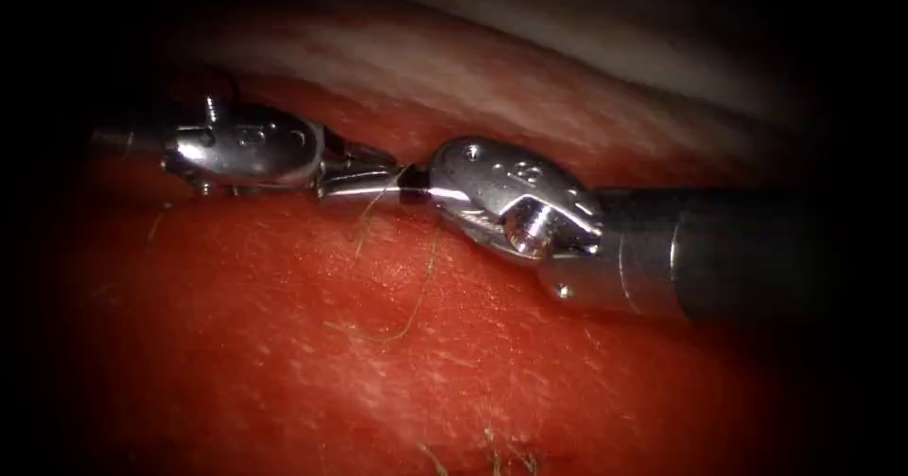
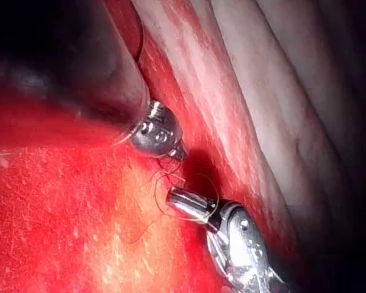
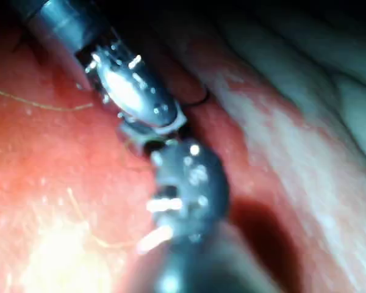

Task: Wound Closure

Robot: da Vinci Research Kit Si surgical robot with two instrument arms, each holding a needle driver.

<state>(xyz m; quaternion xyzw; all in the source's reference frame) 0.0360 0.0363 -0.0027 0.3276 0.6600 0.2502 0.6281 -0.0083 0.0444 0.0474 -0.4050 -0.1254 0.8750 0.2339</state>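
On the red tissue [image 1: 397, 362] the two tools meet tip to tip at the cut [image 1: 378, 135]. The left tool [image 1: 364, 168] reaches in from the left; it is also in the left wrist view [image 2: 171, 149] and the right wrist view [image 3: 140, 125]. The right tool [image 1: 416, 185] comes from the right, and its shut jaws [image 2: 184, 204] point at the left tool's tip. Thin yellowish thread [image 2: 165, 183] curls in loops around the two tips. I cannot tell whether either tool grips it. A pale strand of thread [image 1: 421, 287] trails from the tips down over the tissue.
Pale fatty tissue [image 1: 530, 69] rises in a ridge behind the tools. The right tool's dark shaft [image 1: 738, 249] lies low over the tissue on the right. Short pale strands [image 1: 492, 452] lie at the near edge.
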